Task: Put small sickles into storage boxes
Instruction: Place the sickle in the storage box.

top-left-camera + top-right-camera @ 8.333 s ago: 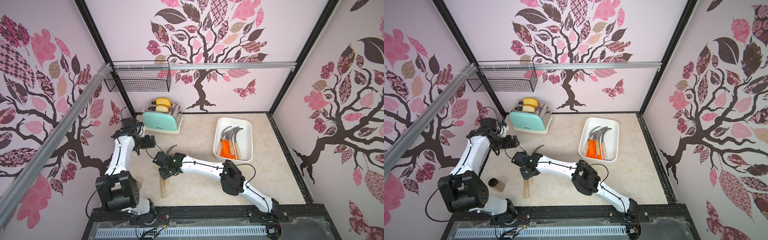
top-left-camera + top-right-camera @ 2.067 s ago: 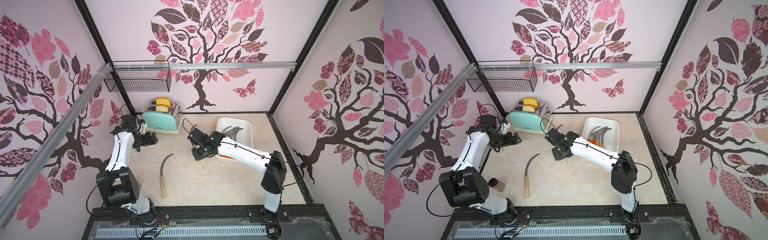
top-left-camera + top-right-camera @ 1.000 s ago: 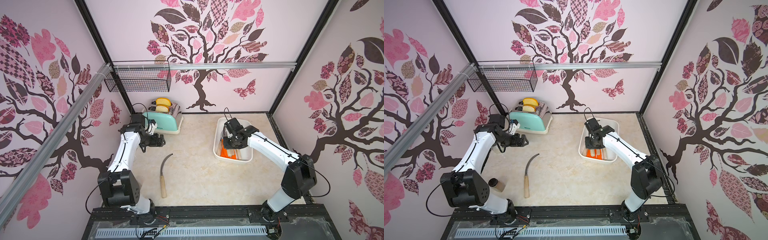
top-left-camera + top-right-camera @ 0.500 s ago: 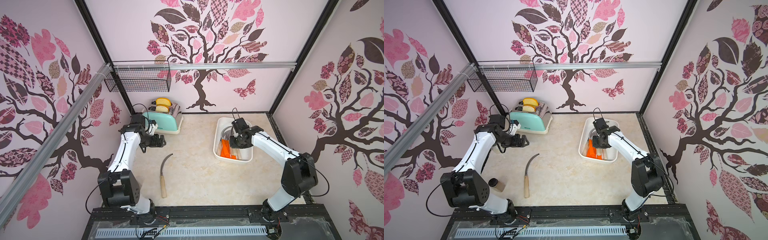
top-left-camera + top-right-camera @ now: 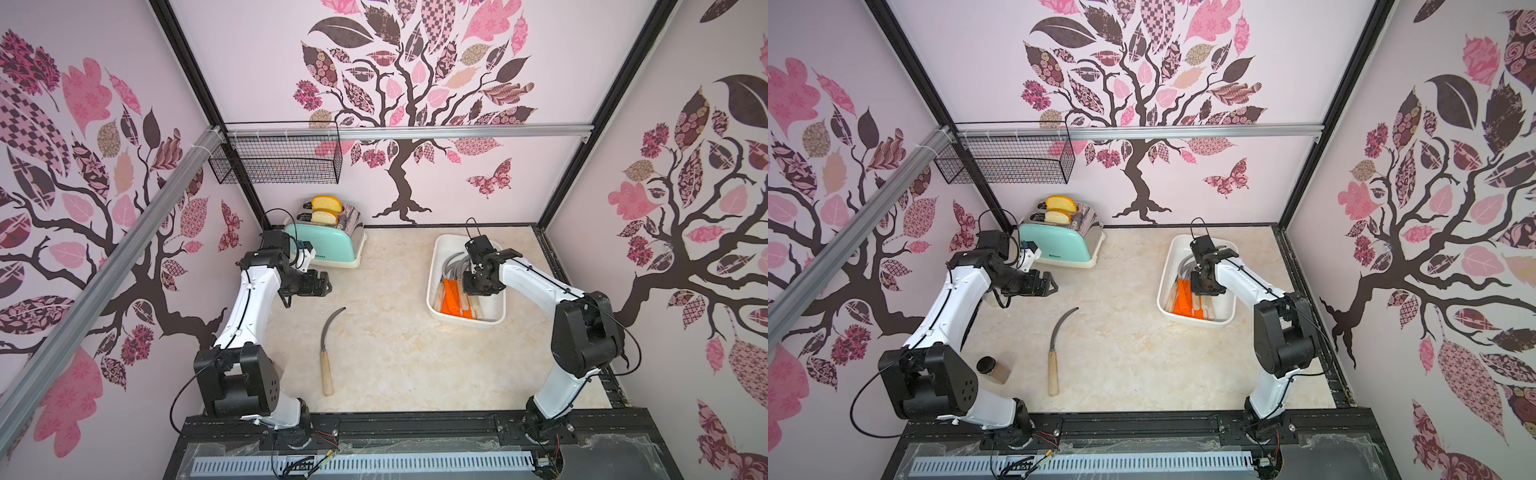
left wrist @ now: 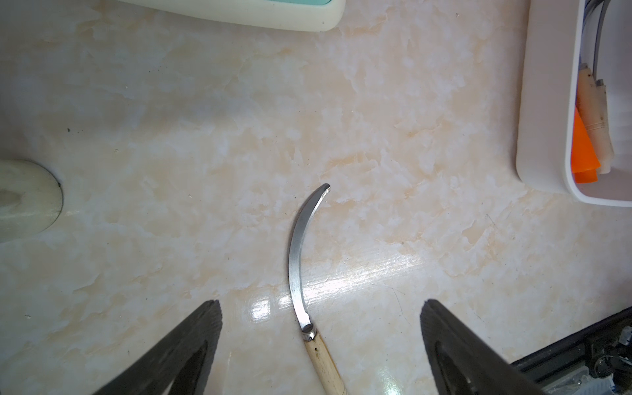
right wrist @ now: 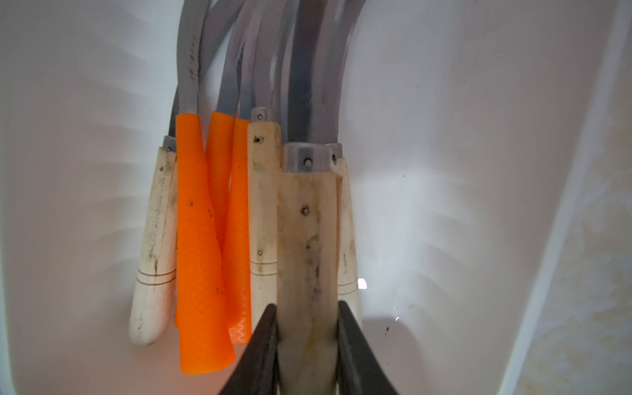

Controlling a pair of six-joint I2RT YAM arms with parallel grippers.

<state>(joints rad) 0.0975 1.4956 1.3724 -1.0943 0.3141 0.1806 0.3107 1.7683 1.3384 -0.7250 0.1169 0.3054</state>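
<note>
small sickle [image 7: 304, 239] with a pale handle, carried over from centre left, now hangs clamped in the right gripper [image 7: 306, 304] above the others [image 7: 198, 246] in the white tray [image 5: 431, 274] at right, leaving, i judge, one last sickle [image 5: 326, 374] at centre near the wide-open, empty left gripper [image 6: 320, 302].

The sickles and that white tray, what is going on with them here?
The right hand grips a wooden-handled sickle inside the white tray, where other sickles, wooden and orange-handled, already lie. One loose sickle is on the table, and the open left hand hovers near its blade, holding nothing.
</note>
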